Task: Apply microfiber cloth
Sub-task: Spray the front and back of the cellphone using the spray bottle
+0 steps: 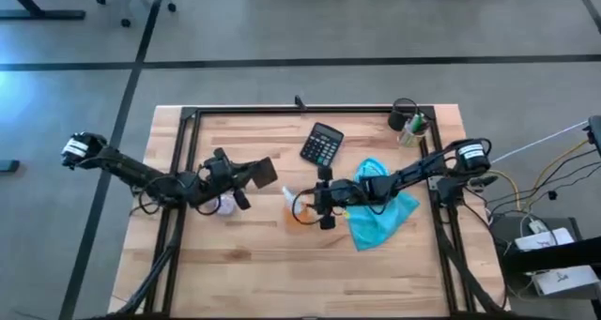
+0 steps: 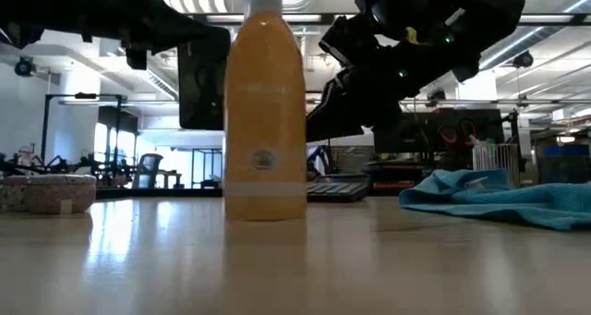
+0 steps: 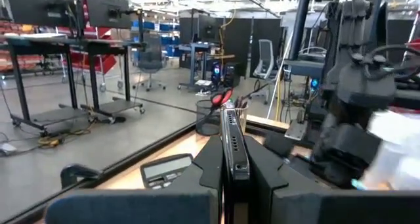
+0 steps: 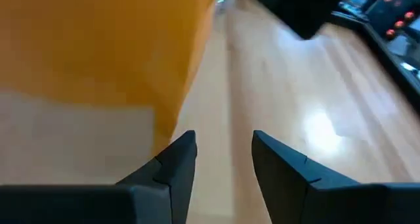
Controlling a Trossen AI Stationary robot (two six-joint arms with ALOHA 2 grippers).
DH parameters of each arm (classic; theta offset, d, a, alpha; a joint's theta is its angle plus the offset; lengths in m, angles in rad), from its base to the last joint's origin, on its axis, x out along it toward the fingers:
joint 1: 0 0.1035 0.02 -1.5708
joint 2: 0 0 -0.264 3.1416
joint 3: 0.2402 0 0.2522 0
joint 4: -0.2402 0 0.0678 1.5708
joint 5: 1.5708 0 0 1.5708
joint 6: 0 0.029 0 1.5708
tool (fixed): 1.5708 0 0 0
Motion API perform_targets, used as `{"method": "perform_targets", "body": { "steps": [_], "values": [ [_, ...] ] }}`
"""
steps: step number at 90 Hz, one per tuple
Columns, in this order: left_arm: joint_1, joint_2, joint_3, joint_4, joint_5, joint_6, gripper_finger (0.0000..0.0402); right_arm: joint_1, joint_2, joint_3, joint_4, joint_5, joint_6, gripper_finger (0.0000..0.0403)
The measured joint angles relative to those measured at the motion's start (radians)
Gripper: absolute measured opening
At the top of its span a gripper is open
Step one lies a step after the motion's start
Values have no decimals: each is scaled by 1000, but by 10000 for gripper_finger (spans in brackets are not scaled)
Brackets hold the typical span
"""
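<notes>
Presently, item one: microfiber cloth [image 1: 383, 214], turquoise, lying crumpled on the worktop [image 1: 254, 264], just beside the orange bottle [image 1: 293, 208] on the side toward the right arm's base, partly under that arm. Item two: right tool [image 1: 324, 205], fingers parted and empty, close against the bottle, pointing away from the cloth, which lies behind it along the arm. Item three: left tool [image 1: 268, 173], on the bottle's far side; its finger state cannot be told. Right arm judged much nearer the cloth; reaching it probably calls for drawing back.
</notes>
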Motion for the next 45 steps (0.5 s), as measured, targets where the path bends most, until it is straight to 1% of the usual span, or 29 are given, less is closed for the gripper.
{"method": "perform_targets", "body": {
  "steps": [15,28,38,45],
  "values": [
    [0,5,0,0,78,-4,12,60,24,3,58,-8,57,115],
    [22,0,0,-9,89,30,12,99,23,5,62,-19,113,115],
    [75,-11,3,-17,188,54,12,100,-8,5,38,-22,160,134],
    [131,-17,34,-104,277,38,12,96,-53,5,-3,-14,168,157]
  ]
}}
